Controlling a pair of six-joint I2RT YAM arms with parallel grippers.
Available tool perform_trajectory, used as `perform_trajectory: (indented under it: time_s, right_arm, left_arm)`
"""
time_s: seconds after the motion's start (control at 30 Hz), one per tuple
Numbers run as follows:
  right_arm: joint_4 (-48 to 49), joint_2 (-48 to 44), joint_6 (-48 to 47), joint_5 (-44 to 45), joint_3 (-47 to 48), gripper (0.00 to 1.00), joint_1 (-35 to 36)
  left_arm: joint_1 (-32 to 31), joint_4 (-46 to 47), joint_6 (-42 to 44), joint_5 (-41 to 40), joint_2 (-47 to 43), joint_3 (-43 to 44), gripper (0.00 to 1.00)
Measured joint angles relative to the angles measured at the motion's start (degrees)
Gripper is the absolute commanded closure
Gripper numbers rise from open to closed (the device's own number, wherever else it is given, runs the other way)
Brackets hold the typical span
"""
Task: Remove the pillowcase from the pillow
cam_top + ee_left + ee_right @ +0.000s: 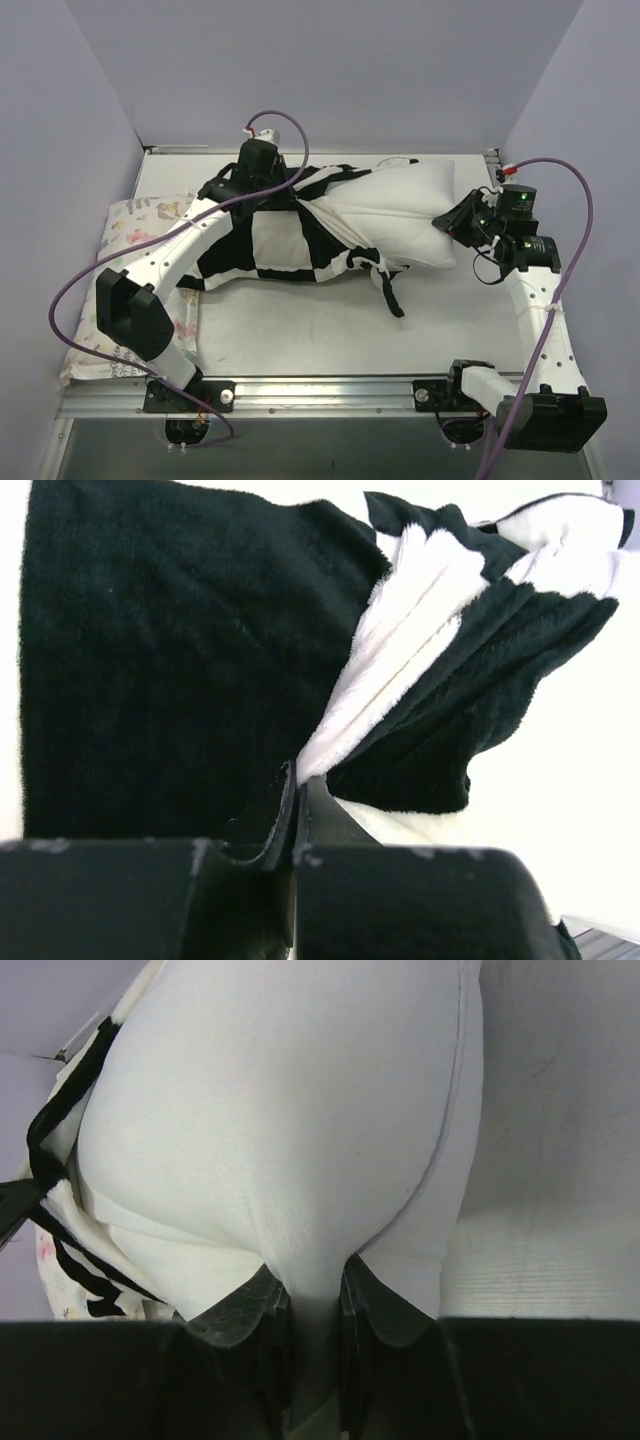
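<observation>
The black-and-white checkered pillowcase (272,243) lies bunched across the table's middle, still over the left part of the white pillow (400,215), whose right half sticks out bare. My left gripper (262,185) is shut on a fold of the pillowcase (200,680) at its far edge; the fingers (285,820) pinch plush fabric. My right gripper (447,218) is shut on the pillow's right end; in the right wrist view the white pillow (280,1130) bulges from between the closed fingers (250,1310). Black ties (388,290) hang from the case's open end.
A pale floral-print pillow (135,225) lies at the table's left edge under the left arm. Lilac walls enclose the back and both sides. The table's metal front rail (330,385) carries both arm bases. Purple cables loop over each arm.
</observation>
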Motion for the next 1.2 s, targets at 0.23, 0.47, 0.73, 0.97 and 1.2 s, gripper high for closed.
perform_trajectory:
  time_s: [0.23,0.47,0.73,0.97,1.2]
  right_arm:
    - [-2.75,0.02,-0.87,6.05,0.00,1.00,2.21]
    - [-4.59,0.85,-1.68,11.28,2.43,1.00,5.49]
    - [-6.05,1.11,-1.88,13.11,4.28,1.00,7.23]
    - [-7.65,1.55,-2.25,14.16,5.68,1.00,7.52]
    - [-8.55,1.86,-2.47,14.51,7.17,1.00,7.45]
  left_arm:
    - [-6.69,1.84,3.89,-4.42,-5.05,-5.86,0.21]
    - [-20.46,5.55,3.67,-11.28,-16.46,-17.09,0.14]
    - [-29.07,12.04,-0.09,-19.37,-19.15,-33.14,0.09]
    - [-25.59,22.82,-0.63,-24.20,-16.15,-39.15,0.26]
    - [-19.28,24.76,-4.00,-26.12,-16.15,-40.24,1.00]
